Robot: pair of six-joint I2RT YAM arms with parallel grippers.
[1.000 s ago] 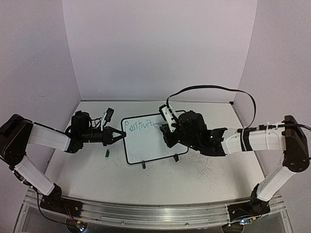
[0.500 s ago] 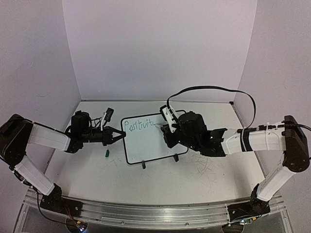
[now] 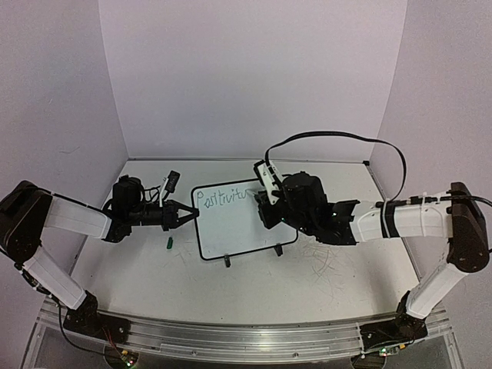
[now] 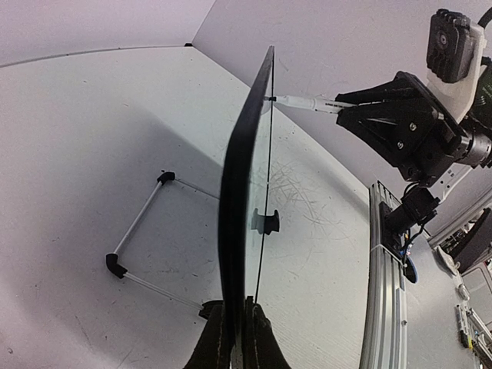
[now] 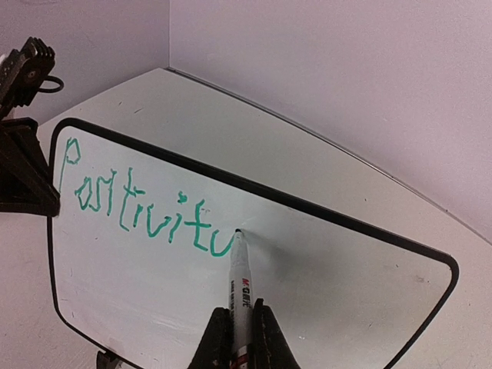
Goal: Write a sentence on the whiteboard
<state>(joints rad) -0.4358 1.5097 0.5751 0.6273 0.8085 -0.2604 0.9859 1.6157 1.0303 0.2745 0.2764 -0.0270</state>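
Observation:
The whiteboard (image 3: 238,219) stands tilted on its wire stand mid-table, black-rimmed with rounded corners (image 5: 323,292). Green handwriting, the sentence (image 5: 142,207), reads roughly "Positivitu" along its upper left (image 3: 223,197). My right gripper (image 5: 242,334) is shut on a white marker (image 5: 241,284) whose tip touches the board at the end of the last letter; in the top view that gripper (image 3: 261,201) sits at the board's upper right. My left gripper (image 4: 237,334) is shut on the whiteboard's left edge (image 4: 238,192), seen edge-on, and appears at the board's left side (image 3: 187,214).
A small green marker cap (image 3: 170,244) lies on the table left of the board. The wire stand (image 4: 142,231) rests behind the board. Faint grey scribbles (image 3: 319,257) mark the tabletop on the right. White walls enclose the back and sides.
The marker tip has moved slightly right along the line and a new curved green stroke now follows the earlier letters. The left arm has held still.

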